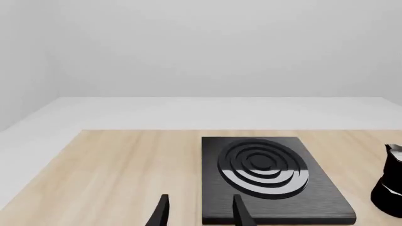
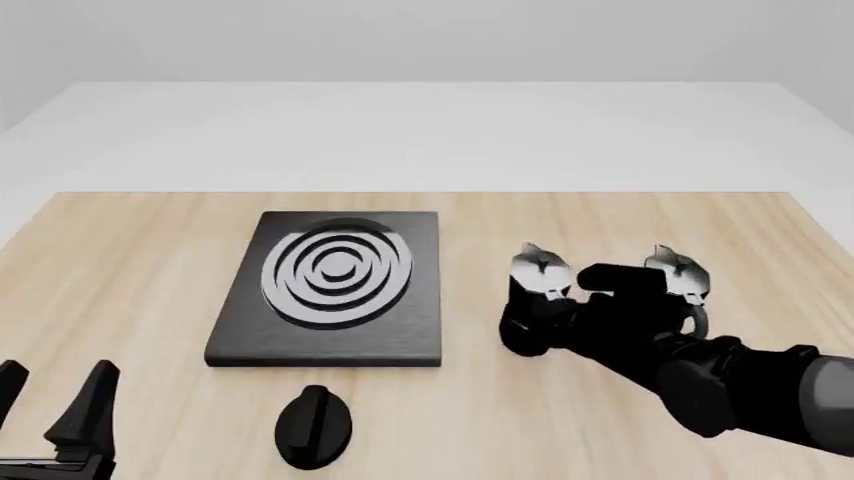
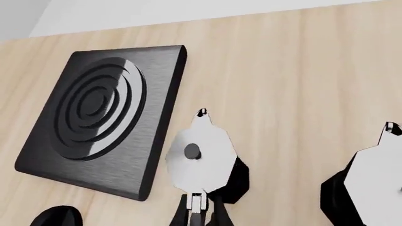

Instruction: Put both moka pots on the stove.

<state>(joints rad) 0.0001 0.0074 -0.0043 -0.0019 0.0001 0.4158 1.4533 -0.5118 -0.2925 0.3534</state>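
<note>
On the wooden tabletop [image 2: 160,260], the stove [image 2: 334,345] sits bare at ten o'clock from two moka pots: the near moka pot [image 2: 537,290] and the far moka pot [image 2: 678,275]. Right gripper [image 3: 199,212] jaws pinch the near pot's handle; lift straight, set centrally. Left gripper [image 2: 54,405] jaws stand open. Only the front view shows the knob [image 2: 314,425] whole.

Table [image 2: 147,260]: stove [image 2: 334,290], 2 pots [image 2: 541,300], knob [image 2: 314,425]
</note>
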